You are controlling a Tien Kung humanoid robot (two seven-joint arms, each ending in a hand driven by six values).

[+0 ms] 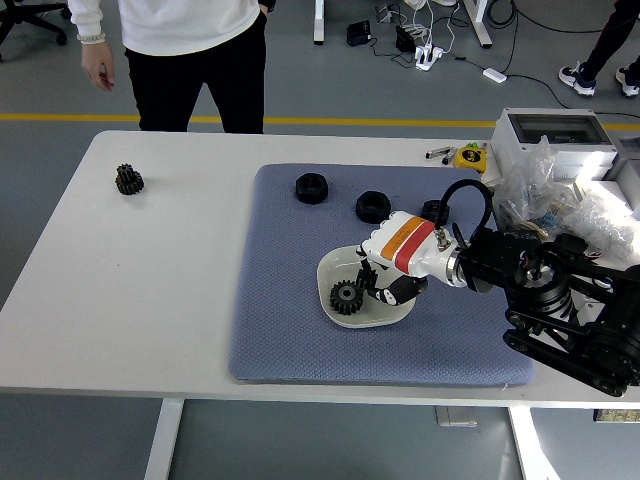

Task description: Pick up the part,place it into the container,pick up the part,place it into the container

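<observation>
A cream bowl sits mid-mat on the blue-grey mat, with a black gear inside at its left. My right hand, white with an orange stripe, is low over the bowl's right half, just beside that gear. Whether it holds a part is hidden by the hand itself. Two black round parts lie at the mat's back. A further dark piece shows behind my wrist. Another black gear lies far left on the white table.
A person in a white top and black trousers stands beyond the far edge, hands off the table. A grey box and crumpled plastic bags crowd the right side. Pens and a yellow item lie at the back.
</observation>
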